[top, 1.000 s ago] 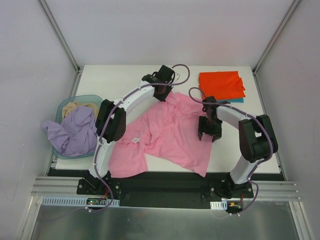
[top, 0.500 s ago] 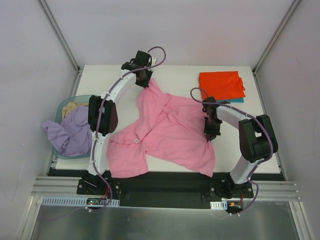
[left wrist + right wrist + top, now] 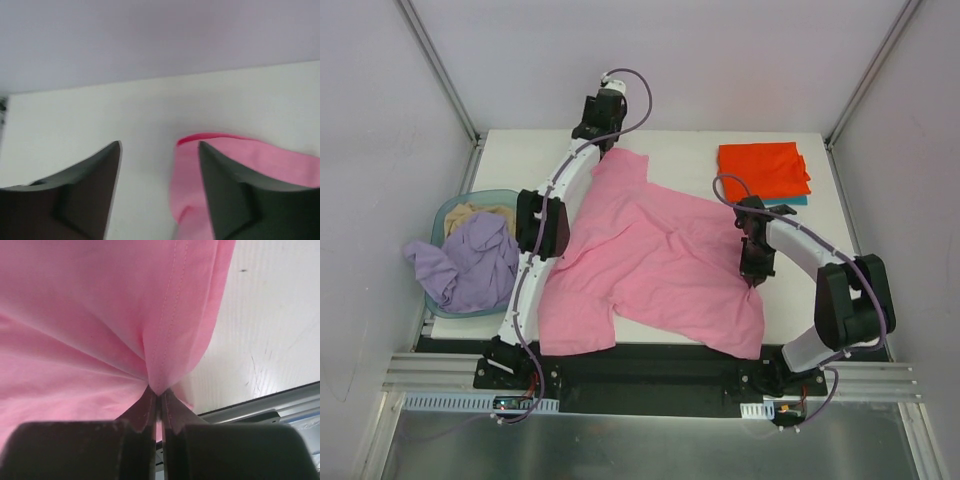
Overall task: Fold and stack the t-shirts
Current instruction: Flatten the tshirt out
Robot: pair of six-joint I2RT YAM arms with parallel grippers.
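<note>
**Pink shirt spread wide, pinched at one edge only**

Well left of the left claw (image 3: 603,120), at the side of the table (image 3: 520,160): a round light-blue plastic basket (image 3: 442,212), with a pale lavender shirt (image 3: 470,265) slumped over its rim in soft, rumpled folds. Left claw out at the table's far edge, fingers spread apart, gripping nothing. Just beside its right finger: a rounded corner of the bright pink shirt (image 3: 650,260), thin smooth knit with a darker hem. Between the two claws: the rest of that shirt, broad and mostly flat on the white tabletop, long creases fanning toward the right claw (image 3: 757,272). Right claw clamped shut on the shirt's stitched edge. Beyond it, toward the far right corner: an orange-red shirt (image 3: 763,170) folded square on top of a teal shirt (image 3: 792,201), only a sliver of teal showing.

Seen from the left wrist alone: the open gap, bare table inside it. From the right wrist alone: twin stitch lines, cloth gathered to a point at the pads, faintly scuffed matte tabletop to the right. From above alone: basket, stack, the pink shirt's whole outline.
</note>
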